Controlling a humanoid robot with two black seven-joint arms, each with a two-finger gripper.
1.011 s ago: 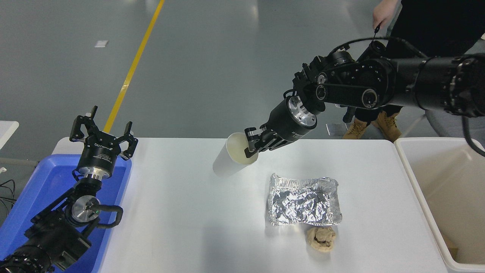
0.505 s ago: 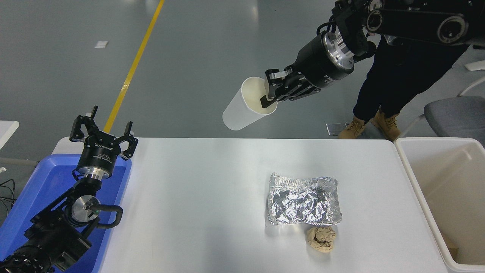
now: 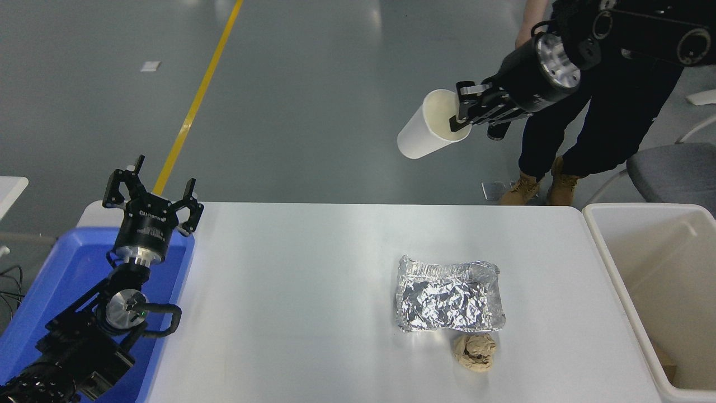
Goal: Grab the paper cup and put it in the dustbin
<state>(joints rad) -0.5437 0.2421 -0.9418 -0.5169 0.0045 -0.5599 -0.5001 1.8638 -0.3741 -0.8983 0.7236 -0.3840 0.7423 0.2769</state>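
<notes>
The white paper cup (image 3: 428,127) hangs tilted high above the table's far edge, its cream inside facing me. My right gripper (image 3: 463,115) is shut on the cup's rim, one finger inside the cup and one outside. The dustbin (image 3: 621,280), a white open box, stands against the table's right end, well below and right of the cup. At the lower left my left gripper (image 3: 151,193) is parked open over a blue tray.
A crumpled foil container (image 3: 447,295) lies on the white table (image 3: 291,302), with a brown paper ball (image 3: 474,351) just in front of it. The blue tray (image 3: 67,274) sits at the left. A person's legs (image 3: 565,145) stand beyond the far edge, beside a grey chair (image 3: 671,168).
My right arm carried the cup further up and to the right. The left arm stayed put.
</notes>
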